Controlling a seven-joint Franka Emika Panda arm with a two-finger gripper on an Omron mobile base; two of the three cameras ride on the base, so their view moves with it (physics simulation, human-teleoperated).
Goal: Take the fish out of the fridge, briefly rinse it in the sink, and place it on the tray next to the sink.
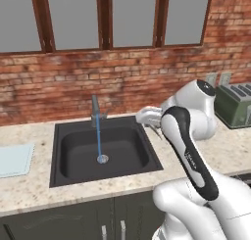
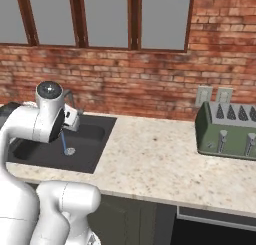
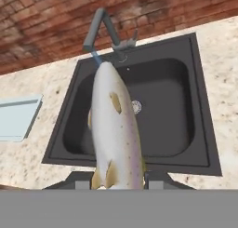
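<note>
Left to right, left base view: pale blue tray flat on the speckled counter at far left, just beside the sink but not touching its rim. Black basin recessed in the counter, round drain in the middle. Grey faucet at the back edge, thin blue water stream running straight down to the drain. Arm comes up from lower right, hand sits over the sink's right rim; gripper mostly hidden behind the forearm there, fish not clear in this view. Green toaster on the counter far right against the brick wall, two wall outlets behind it. Windows above the wall.

Right base view: arm elbow blocks most of the sink; stream and drain peek out below it. Open counter between sink and toaster, well apart.

Hand view: fish clamped between the fingertips, tail end at the jaws, head pointing out toward the faucet. Fish hangs over the basin, covering its left-centre; drain just beside its flank. Head close to the spout and stream; contact with water cannot tell. Tray at left edge, empty of fish.
</note>
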